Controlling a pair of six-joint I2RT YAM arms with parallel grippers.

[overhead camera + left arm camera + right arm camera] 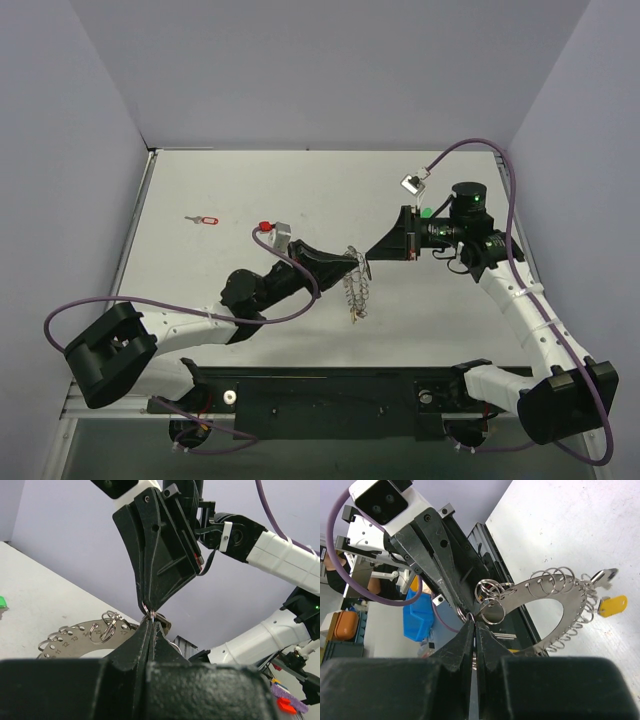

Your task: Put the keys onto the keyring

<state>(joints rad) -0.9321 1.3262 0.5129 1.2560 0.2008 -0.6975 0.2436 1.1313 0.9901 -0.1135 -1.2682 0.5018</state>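
The keyring [357, 290] is a flat silver crescent plate strung with several small split rings, and it hangs in the air at mid-table between both grippers. My left gripper [361, 266] and right gripper [368, 258] meet tip to tip, each shut on a small ring at the plate's top. In the left wrist view my gripper [150, 622] pinches that ring under the right fingers [160, 565], with the plate [82, 639] at the left. The right wrist view shows my gripper [474, 624], the plate [547, 609], and a yellow-headed key [612, 605] hanging from it. A red-headed key [205, 219] lies far left.
A green-headed piece [426, 212] lies on the table just behind the right gripper's body. Purple cables loop off both arms. The black base rail [330, 395] runs along the near edge. Grey walls close in the table at the left, back and right.
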